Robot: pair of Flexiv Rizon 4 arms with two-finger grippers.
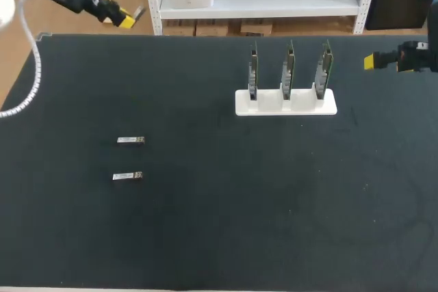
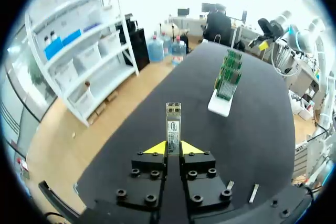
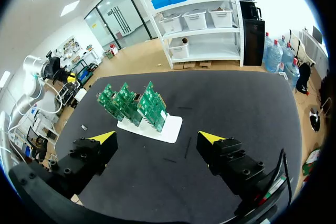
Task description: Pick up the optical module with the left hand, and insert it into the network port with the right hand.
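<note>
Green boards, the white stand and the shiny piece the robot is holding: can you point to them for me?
green boards [image 1: 289,66]: head view, on the middle board's upright edge.
white stand [image 1: 267,107]: head view, on its front wall.
optical module [image 2: 173,124]: left wrist view, on the middle of its metal body.

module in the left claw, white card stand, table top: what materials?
Module: likely metal, silvery shell with dull sheen, printed label.
Stand: probably plastic, uniform matte white, could be painted.
Table top: black matte covering, no glare; material unclear.
</note>
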